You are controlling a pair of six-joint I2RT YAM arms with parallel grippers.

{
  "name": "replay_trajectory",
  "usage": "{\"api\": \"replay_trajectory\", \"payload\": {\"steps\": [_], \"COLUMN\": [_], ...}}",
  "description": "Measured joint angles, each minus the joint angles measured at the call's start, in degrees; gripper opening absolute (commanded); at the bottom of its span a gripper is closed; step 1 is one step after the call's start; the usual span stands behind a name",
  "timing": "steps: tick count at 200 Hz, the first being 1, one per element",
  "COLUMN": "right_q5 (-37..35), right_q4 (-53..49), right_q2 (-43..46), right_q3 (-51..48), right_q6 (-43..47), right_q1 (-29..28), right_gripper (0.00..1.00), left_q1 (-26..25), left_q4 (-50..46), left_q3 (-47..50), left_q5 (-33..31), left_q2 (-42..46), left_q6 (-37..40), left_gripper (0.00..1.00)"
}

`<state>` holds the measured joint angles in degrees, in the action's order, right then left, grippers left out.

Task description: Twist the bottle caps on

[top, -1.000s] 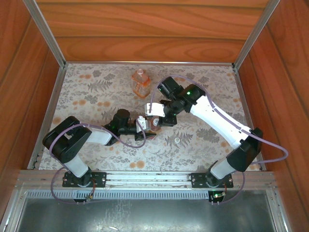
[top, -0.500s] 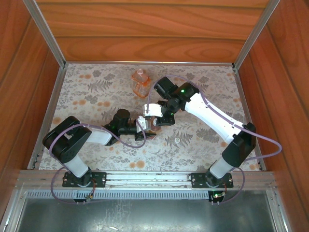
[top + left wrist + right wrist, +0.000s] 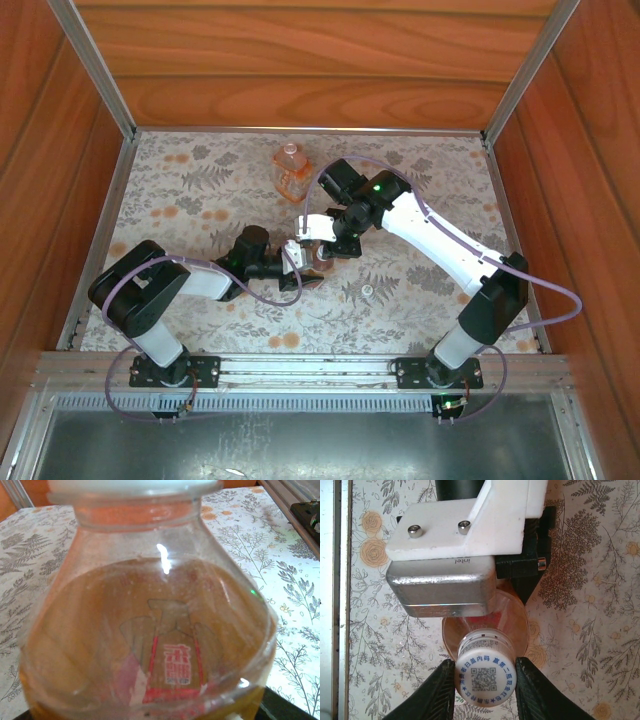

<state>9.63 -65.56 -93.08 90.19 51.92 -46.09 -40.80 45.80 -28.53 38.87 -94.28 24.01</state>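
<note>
Table (image 3: 190, 205): floral cloth, wood-panelled walls on three sides.

Wide bottle (image 3: 291, 172): clear plastic, squarish, orange-amber liquid. It stands upright at the far middle of the table, apart from both arms. Its top is too small to judge.

Slim bottle (image 3: 150, 645): round, clear, amber liquid up to the shoulder, label with red characters seen through the wall. It stands near the table centre, held upright in the left gripper (image 3: 306, 263), which is closed on the bottle's body. In the right wrist view the bottle's shoulder (image 3: 520, 615) shows below the left arm's silver camera housing (image 3: 442, 592).

Right gripper (image 3: 485, 667): it points down over the slim bottle's neck. The black fingers (image 3: 442, 692) press against opposite sides of the cap (image 3: 484, 677).

Cap: whitish, round, sitting on the neck. Its top has a printed square code ringed by blue characters.

Loose cap (image 3: 367, 291): a tiny whitish disc lying on the cloth, to the right of the slim bottle and nearer the bases, touching nothing.
</note>
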Motion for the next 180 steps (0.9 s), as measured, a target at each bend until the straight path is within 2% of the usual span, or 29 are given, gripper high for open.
{"api": "replay_trajectory", "payload": {"steps": [95,122,158,180], "right_q5": [0.13,-0.15,-1.46,-2.38], "right_q4": [1.99,4.17,8.17,10.97], "right_q2": [1.07,2.32,4.59,6.25], "right_q3": [-1.7,-3.54,-6.73,-9.01], "right_q6": [-3.39,-7.93,-16.85,-22.69], "right_q1": [0.0,-0.07,-0.55,-0.98], "right_gripper": [0.24,0.22,0.11,0.11], "left_q1": [0.0,0.0,0.02,0.02], "left_q4": [0.0,0.0,-0.09,-0.07], "left_q3": [0.0,0.0,-0.02,-0.02], "left_q5": [-0.04,-0.26,-0.66,-0.9], "left_q2": [0.0,0.02,0.11,0.11], "left_q6": [-0.52,-1.36,-2.56,-3.08], "left_gripper": [0.56,0.56,0.56,0.56]}}
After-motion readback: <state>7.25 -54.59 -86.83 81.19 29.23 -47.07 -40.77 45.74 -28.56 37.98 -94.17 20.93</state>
